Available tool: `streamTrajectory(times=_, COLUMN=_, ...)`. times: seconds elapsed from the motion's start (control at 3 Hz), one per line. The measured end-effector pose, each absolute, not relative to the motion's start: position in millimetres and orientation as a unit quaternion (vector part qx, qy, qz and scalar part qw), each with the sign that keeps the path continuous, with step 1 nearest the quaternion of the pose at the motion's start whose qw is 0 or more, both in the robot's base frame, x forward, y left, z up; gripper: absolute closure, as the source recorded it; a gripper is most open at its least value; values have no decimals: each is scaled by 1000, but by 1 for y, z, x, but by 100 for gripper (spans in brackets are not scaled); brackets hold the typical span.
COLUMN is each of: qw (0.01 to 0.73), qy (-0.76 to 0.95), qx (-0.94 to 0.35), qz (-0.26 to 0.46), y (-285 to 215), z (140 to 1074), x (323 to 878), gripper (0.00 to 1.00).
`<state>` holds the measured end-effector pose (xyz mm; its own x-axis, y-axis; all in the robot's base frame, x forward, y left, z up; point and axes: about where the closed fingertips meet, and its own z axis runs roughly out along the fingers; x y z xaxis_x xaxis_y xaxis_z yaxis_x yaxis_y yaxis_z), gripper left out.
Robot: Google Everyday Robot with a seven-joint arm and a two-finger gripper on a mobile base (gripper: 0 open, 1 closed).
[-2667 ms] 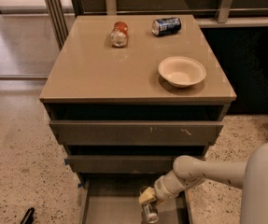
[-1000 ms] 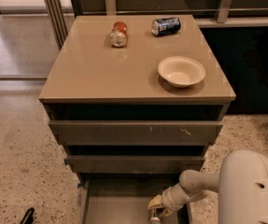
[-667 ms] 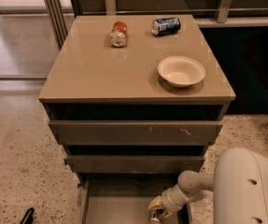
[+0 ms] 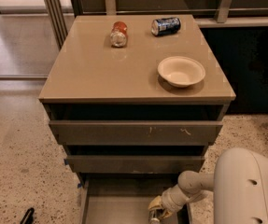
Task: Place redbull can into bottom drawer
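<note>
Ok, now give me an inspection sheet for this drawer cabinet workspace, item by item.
Surface: beige cabinet top, flat.
Job's things: slim silver redbull can at the gripper, over the pulled-out grey bottom drawer; partly cut off by the picture's lower edge.
Clutter: red-orange can and dark blue can lying on their sides, and a cream bowl upright, all on the cabinet top.
Grippers: gripper low at the bottom drawer's right side, on the white arm.
Cables: nothing seen.
Surroundings: speckled floor; small black object on it, lower left.
</note>
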<state>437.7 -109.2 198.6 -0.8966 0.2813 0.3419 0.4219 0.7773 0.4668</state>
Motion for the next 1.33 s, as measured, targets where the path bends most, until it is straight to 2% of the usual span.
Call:
streamTrajectory(times=0.67, qw=128, qy=-934, qx=-188, qz=-276, y=-109, z=199, x=438, gripper=11)
streamTrajectory(times=1.0, qw=128, qy=-934, qx=-188, qz=-276, y=-109, z=199, x=438, gripper=0)
streamTrajectory(times=1.33, qw=128, qy=-934, qx=-188, qz=-276, y=-109, z=199, x=438, gripper=0)
